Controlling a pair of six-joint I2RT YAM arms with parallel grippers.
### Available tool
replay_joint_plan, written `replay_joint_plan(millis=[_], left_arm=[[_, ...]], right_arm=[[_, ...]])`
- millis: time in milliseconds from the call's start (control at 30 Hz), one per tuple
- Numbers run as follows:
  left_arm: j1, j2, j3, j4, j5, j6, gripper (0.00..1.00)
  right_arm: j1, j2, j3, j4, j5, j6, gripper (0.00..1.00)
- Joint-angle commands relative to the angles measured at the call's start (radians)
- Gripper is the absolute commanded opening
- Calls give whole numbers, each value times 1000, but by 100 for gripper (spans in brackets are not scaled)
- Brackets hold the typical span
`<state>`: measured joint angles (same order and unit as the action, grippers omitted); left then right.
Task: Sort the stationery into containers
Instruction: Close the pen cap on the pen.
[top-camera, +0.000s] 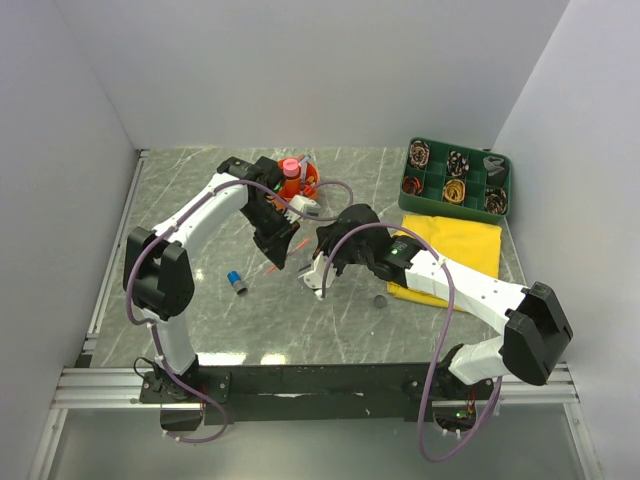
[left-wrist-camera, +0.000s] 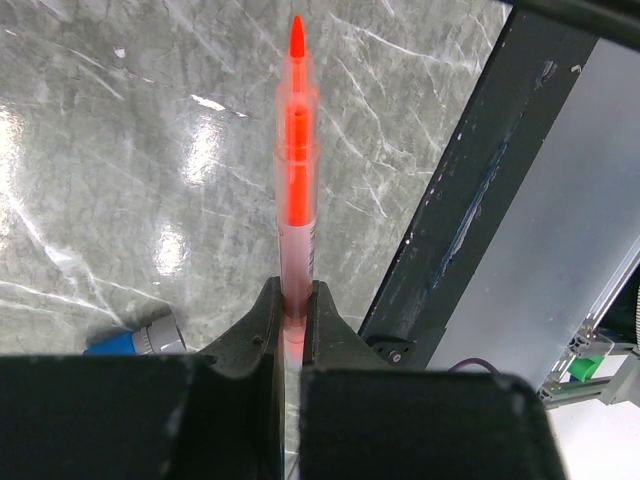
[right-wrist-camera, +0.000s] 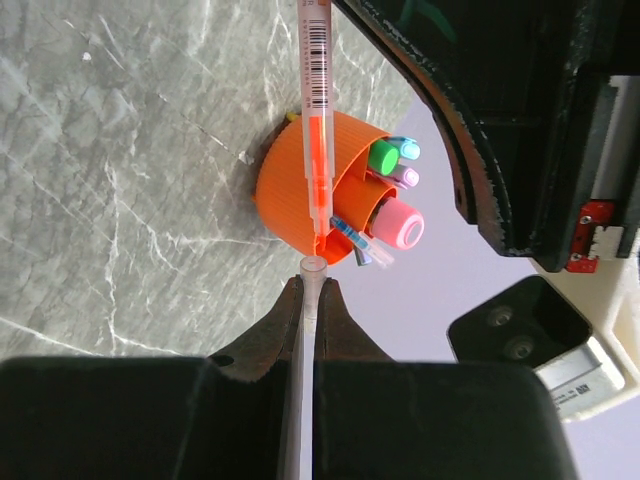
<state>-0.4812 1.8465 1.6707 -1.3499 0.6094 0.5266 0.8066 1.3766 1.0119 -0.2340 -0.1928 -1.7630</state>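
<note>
Left gripper is pinching a red pen, right gripper pinching a clear cap, orange organiser already holding markers, blue cap lying loose lower-left.

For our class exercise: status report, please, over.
Left hand shut on red-tipped clear plastic pen. Right hand shut on thin clear tube, facing pen tip. Nothing between them.

The clearest printed mark is a black barcode on the clear barrel of the red-ink pen, at top centre of the right wrist view. Its tiny digits seem too blurred to read. No other lettering is legible.
</note>
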Motion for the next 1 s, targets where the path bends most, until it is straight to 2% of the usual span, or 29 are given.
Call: replay_joint_plan(millis=[0, 667, 967], left_arm=[[3, 2, 35, -17, 38, -2, 1], [6, 13, 44, 1, 44, -5, 1], [7, 51, 99, -11, 55, -7, 1]], right_arm=[[6, -19, 34, 4, -16, 8, 0], [6, 13, 65, -13, -65, -19, 0], [6, 19, 71, -24, -79, -58, 0]])
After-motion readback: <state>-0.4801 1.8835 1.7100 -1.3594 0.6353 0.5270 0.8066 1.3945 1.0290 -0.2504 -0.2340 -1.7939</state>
